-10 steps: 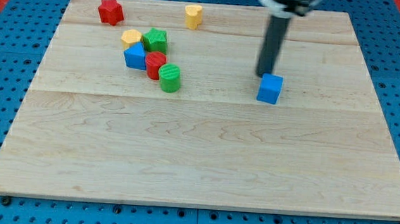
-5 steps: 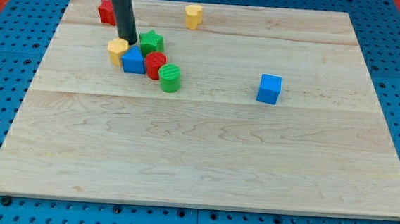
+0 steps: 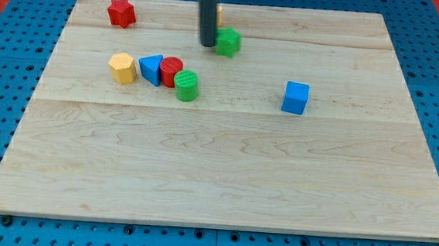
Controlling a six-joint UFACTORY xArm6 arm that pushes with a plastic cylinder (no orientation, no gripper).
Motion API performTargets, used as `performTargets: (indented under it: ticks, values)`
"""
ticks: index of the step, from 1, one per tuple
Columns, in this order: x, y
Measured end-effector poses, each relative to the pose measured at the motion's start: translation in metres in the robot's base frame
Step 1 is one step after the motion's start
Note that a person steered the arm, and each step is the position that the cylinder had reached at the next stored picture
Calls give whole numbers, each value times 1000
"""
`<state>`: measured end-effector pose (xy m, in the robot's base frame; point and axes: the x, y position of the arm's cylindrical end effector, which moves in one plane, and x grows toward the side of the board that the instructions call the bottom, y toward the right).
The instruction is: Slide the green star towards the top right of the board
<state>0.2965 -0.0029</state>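
The green star [image 3: 227,41] lies on the wooden board [image 3: 223,177] near the view's top, a little left of centre. My tip [image 3: 207,44] stands right against the star's left side. The dark rod rises from it to the view's top edge and hides most of a yellow block [image 3: 218,14] behind it.
A red star [image 3: 120,11] sits at the board's top left. A yellow hexagon [image 3: 122,67], a blue block [image 3: 151,69], a red cylinder [image 3: 170,69] and a green cylinder [image 3: 186,85] cluster at the left. A blue cube [image 3: 296,97] lies right of centre.
My tip has moved right from the cluster to the star's left side. The green star has slid right and up, away from the cluster. The yellow hexagon and blue block have shifted slightly.
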Motion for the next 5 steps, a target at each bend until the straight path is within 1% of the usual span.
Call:
performTargets:
  ticks: [1, 2, 3, 4, 5]
  values:
    - [0, 79]
    - [27, 79]
    - [24, 87]
    - [-25, 126]
    - [-38, 144]
